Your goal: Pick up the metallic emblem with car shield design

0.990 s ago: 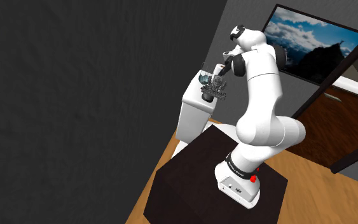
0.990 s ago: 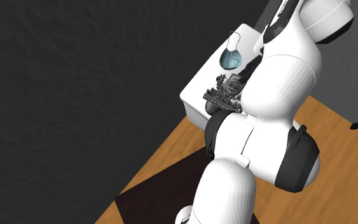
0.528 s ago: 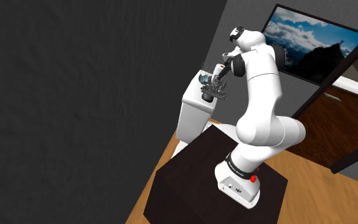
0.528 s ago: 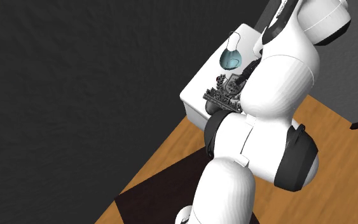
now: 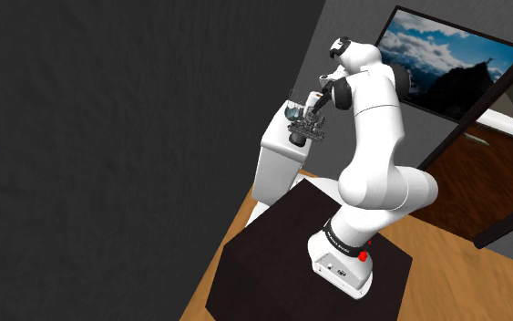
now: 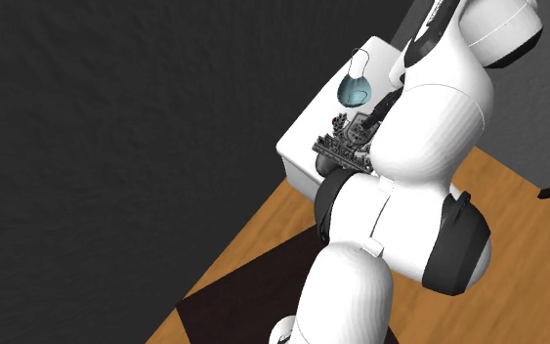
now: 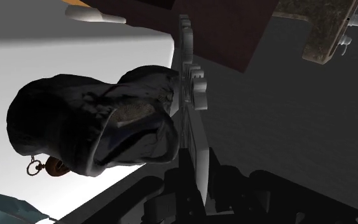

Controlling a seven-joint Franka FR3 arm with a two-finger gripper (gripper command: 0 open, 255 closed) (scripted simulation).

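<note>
Silver-grey and toothed along its rim, one emblem (image 7: pixel 190 108) stands edge-on between the two black fingers (image 7: pixel 168 202) of the gripper (image 7: pixel 196 191), which pinch its thin plate and stand barely apart. One dark lumpy object (image 7: pixel 95 127) lies against the emblem's face. In the second exterior view the emblem (image 6: pixel 346 149) is at 6 o'clock from one teal face mask, both above one white cabinet (image 6: pixel 300 149). In the shoulder view one white arm (image 5: pixel 373 155) reaches toward 11 o'clock from one dark stand (image 5: pixel 272 264).
</note>
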